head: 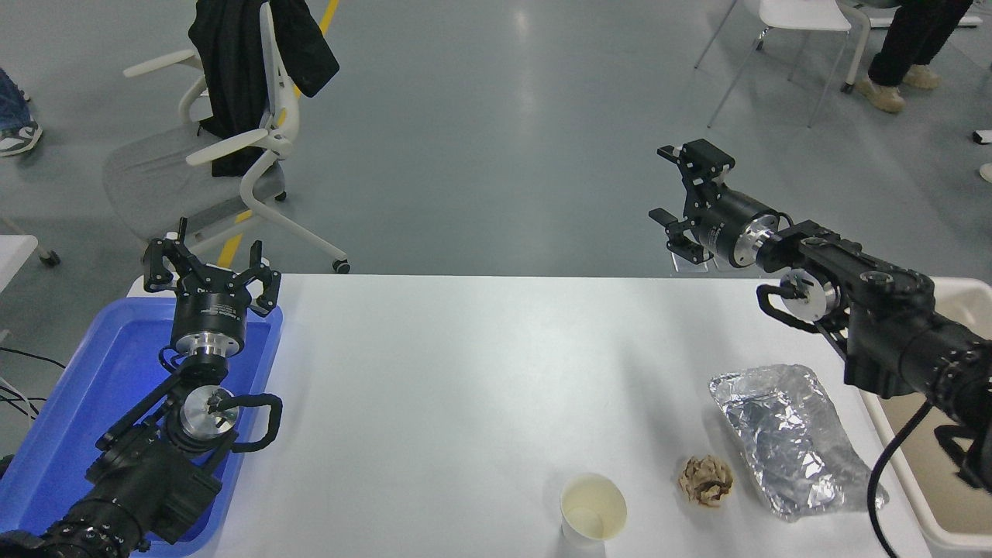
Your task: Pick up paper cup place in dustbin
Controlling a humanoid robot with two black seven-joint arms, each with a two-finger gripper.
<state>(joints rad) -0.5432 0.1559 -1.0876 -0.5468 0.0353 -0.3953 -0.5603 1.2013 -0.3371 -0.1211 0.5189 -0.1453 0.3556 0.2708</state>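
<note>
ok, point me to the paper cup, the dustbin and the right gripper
paper cup (593,508), head view, on its cream inside.
dustbin (922,496), head view, on its near left rim.
right gripper (673,190), head view, midway between the open fingertips.

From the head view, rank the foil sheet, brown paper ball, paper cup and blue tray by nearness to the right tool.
Measured from the right tool, open above the table's far edge:
1. Foil sheet, on the right side of the table below the arm.
2. Brown paper ball, just left of the foil, near the front.
3. Paper cup, upright at the front edge.
4. Blue tray, far left, under the parked left tool.
</note>
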